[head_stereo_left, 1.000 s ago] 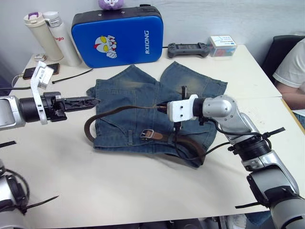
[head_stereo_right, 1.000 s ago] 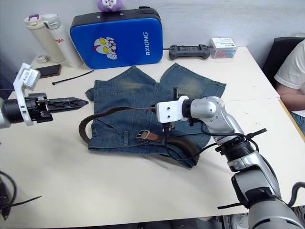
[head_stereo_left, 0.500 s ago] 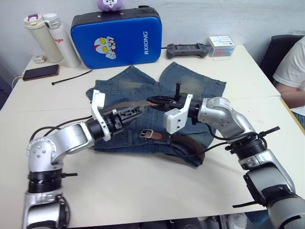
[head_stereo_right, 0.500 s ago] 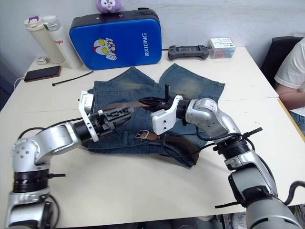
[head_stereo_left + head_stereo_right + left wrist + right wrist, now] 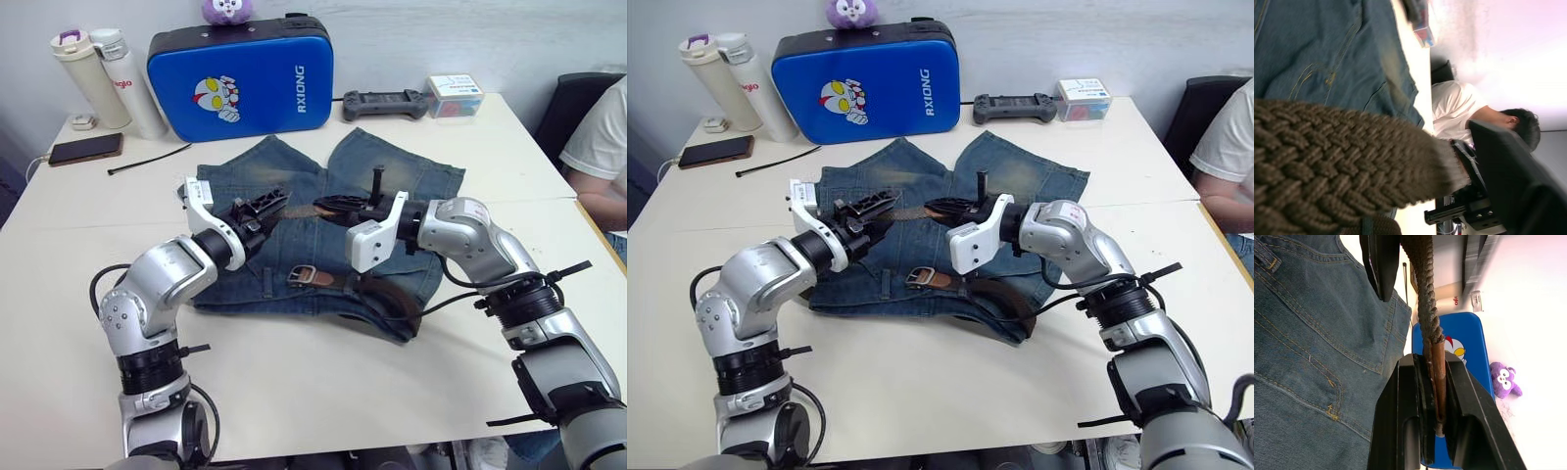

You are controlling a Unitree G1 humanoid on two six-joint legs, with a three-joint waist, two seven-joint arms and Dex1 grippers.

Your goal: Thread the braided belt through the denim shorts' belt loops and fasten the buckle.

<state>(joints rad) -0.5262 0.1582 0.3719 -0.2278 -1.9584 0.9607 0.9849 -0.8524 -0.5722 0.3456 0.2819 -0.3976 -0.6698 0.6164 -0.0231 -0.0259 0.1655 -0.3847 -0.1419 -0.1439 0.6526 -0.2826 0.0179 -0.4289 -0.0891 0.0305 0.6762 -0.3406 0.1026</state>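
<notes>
White tabletop [image 5: 294,392] carries the denim shorts [image 5: 294,186], the buckle [image 5: 302,275] lying unfastened on them; both grippers meet above the waistband. Left wrist view: the braided belt [image 5: 1337,166] looms close; left gripper [image 5: 266,204] jaws, cannot tell. Right wrist view: right gripper [image 5: 1432,382] jaws clamped on the belt's tan end; threading looks well along.

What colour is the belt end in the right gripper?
Tan leather, joined to the dark-brown woven braided belt; clearest in the right wrist view, pinched in the right gripper.
</notes>
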